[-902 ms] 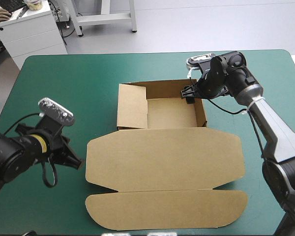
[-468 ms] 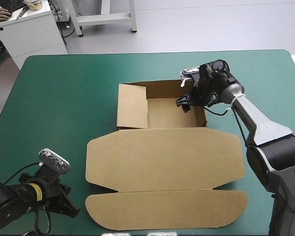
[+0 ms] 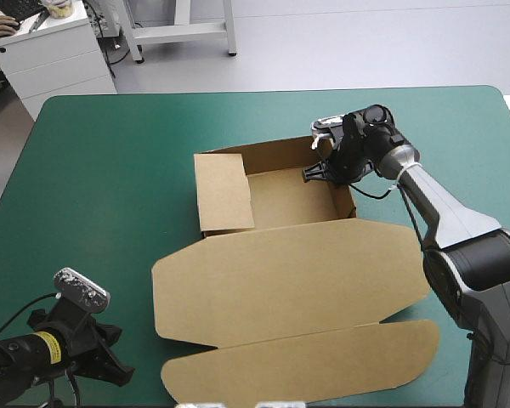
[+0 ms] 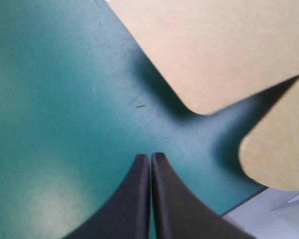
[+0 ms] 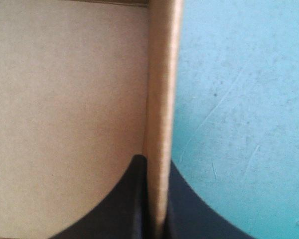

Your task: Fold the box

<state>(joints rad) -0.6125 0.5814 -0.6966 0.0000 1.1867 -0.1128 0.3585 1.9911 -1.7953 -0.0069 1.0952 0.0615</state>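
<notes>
1. Worktop [image 3: 110, 153], teal-green cover.
2. Box [image 3: 289, 272], brown: mid-worktop, an open tray toward the far edge, lid flat toward the near edge (tuck flap outermost).
3. Right arm [image 3: 442, 208]: right jaws pinched on a tray wall midway along its right side, one finger inside, one outside.
4. Left arm [image 3: 21, 364]: near left corner; left jaws closed together, empty, over bare cover beside the lid.

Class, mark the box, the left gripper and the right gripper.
box [image 3: 289, 272], high view, flat lid panel.
left gripper [image 4: 150, 155], left wrist view, where shut jaws meet.
right gripper [image 5: 157, 160], right wrist view, jaws pinching box wall.
</notes>
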